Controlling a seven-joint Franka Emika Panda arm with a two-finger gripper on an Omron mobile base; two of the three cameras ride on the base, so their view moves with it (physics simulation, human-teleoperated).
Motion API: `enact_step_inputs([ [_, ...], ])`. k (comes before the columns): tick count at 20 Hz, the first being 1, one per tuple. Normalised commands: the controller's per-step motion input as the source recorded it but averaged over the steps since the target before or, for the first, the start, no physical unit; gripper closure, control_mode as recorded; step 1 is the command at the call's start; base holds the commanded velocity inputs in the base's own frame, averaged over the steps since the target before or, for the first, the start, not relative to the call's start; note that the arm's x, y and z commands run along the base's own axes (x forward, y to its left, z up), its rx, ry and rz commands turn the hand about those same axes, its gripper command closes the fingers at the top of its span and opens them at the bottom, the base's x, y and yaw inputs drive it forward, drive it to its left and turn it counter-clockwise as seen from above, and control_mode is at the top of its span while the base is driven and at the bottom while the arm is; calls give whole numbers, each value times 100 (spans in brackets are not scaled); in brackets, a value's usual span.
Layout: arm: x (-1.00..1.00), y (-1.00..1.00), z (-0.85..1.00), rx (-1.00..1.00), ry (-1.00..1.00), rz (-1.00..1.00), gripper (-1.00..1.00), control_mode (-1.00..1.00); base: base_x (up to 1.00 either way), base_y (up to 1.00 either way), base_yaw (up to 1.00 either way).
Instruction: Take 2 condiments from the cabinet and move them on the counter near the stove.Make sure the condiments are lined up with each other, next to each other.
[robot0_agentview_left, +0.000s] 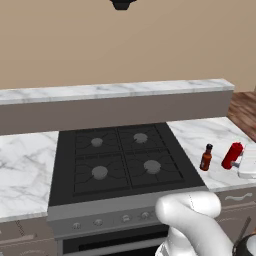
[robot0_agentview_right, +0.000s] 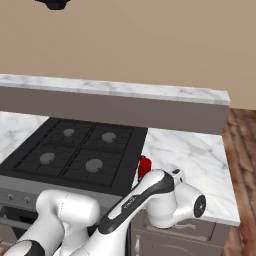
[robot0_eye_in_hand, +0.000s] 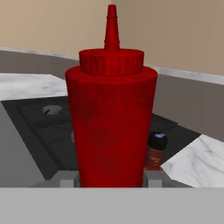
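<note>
Claw (robot0_eye_in_hand: 111, 179) pinching the red squeeze bottle (robot0_eye_in_hand: 111, 122) low on its body, over the counter (robot0_agentview_left: 200, 135) right of the stove (robot0_agentview_left: 120, 160), sauce bottle (robot0_eye_in_hand: 156, 151) just behind it, and a careless set-down could knock that one over or leave the pair out of line.

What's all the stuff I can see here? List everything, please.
Red squeeze bottle: one, all red, over the counter right of the stove, between the tool's fingers.
Sauce bottle: one, reddish-brown with dark cap, upright on the counter between stove and red bottle.
Stove: one, black with four grey burners and a grey knob front.
Counter: white marble with grey veins, both sides of the stove.
Back ledge: one, marble-topped, behind the stove.
Wall: tan.
Arm: one, white with dark joints.
Tool: one, shut on the red squeeze bottle.
</note>
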Motion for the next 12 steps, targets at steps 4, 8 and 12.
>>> enact_step_inputs([
  [4, 18, 0, -34, 0, 0, 0, 100, -100, 0, 0, 0],
  [8, 17, 0, -33, -1, 0, 0, 100, -100, 0, 0, 0],
  [12, 17, 0, -31, -3, 0, 0, 100, -100, 0, 0, 0],
])
